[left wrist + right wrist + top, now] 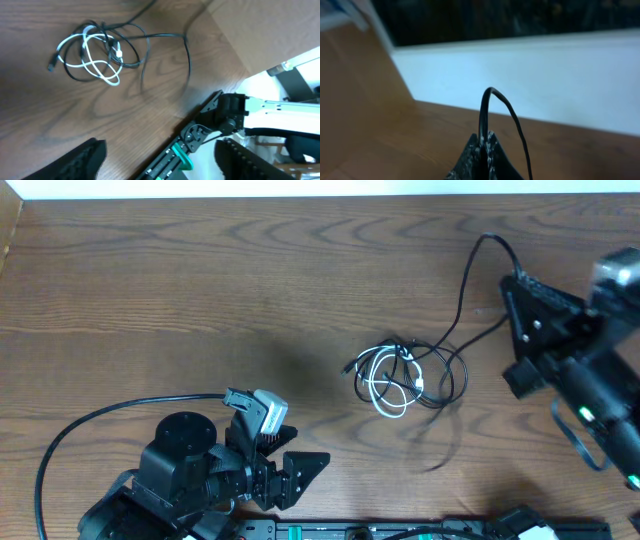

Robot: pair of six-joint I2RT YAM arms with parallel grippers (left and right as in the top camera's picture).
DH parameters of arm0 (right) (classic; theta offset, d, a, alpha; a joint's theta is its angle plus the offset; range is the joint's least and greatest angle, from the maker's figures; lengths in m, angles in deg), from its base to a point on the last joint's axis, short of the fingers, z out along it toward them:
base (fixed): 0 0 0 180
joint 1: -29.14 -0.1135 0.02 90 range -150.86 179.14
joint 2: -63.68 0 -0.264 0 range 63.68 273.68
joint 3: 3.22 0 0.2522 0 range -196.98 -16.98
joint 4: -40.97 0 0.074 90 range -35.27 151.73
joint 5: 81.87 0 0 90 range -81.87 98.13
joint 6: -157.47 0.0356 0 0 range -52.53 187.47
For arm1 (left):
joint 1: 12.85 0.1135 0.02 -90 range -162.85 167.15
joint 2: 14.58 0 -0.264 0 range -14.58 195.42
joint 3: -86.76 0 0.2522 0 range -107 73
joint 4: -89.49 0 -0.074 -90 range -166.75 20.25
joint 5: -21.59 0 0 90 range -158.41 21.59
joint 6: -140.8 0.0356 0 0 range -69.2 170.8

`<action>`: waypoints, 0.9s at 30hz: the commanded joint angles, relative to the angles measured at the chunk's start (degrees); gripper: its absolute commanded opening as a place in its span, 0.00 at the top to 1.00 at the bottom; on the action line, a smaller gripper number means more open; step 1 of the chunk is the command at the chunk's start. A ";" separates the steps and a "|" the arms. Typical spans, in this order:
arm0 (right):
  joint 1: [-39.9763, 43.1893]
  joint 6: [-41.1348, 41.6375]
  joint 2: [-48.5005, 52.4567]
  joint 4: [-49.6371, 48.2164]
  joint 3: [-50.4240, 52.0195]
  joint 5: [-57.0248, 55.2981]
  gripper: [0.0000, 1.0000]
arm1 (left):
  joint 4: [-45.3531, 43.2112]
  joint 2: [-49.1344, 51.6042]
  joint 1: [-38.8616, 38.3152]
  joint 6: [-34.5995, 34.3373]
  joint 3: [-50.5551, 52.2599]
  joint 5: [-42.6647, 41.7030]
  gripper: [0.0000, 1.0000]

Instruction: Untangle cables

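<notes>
Bench (200,280): wooden. Left fingers (85,160) stand wide apart, empty, at the near edge, well short of the knot. Right fingers (472,160) are pinched on a black cable (482,115) at the far right. The cables (400,375) lie knotted centre-right, white cable (390,412) looped inside. Recommend: left fingers pin the white loop while the right draws its strand away slowly, watching for tightening.

Robotics lab: a robot arm (585,370) at wood-grain table (200,280).
</notes>
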 commanded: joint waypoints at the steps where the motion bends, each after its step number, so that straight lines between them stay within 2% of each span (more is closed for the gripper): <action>1: 0.33 -1.16 0.20 -0.35 -1.60 5.77 0.99 | -0.48 0.96 -0.22 0.55 -0.68 1.49 0.16; 6: 0.24 -1.18 0.22 -1.46 -1.60 13.27 0.99 | -0.44 4.63 -0.22 3.69 -0.61 1.49 0.09; 10: 0.24 -2.08 0.17 -2.93 -1.77 17.03 0.99 | -0.46 9.62 -0.22 5.05 -0.61 1.49 0.09; 14: 0.24 -4.20 0.13 -1.46 -2.05 12.39 0.99 | -0.68 14.75 -0.22 5.73 -0.61 1.46 0.09; 18: 0.24 -4.22 0.11 2.27 -2.08 5.05 0.99 | -2.19 19.17 -0.22 9.88 -0.61 0.57 0.09; 22: 0.24 -4.20 0.09 4.42 -2.08 4.11 0.99 | -5.53 23.39 -0.22 15.93 -0.61 -3.96 0.09; 27: 0.24 -4.15 -0.04 5.29 -2.08 4.50 0.99 | -10.73 29.68 -0.22 19.78 -0.61 -4.15 0.08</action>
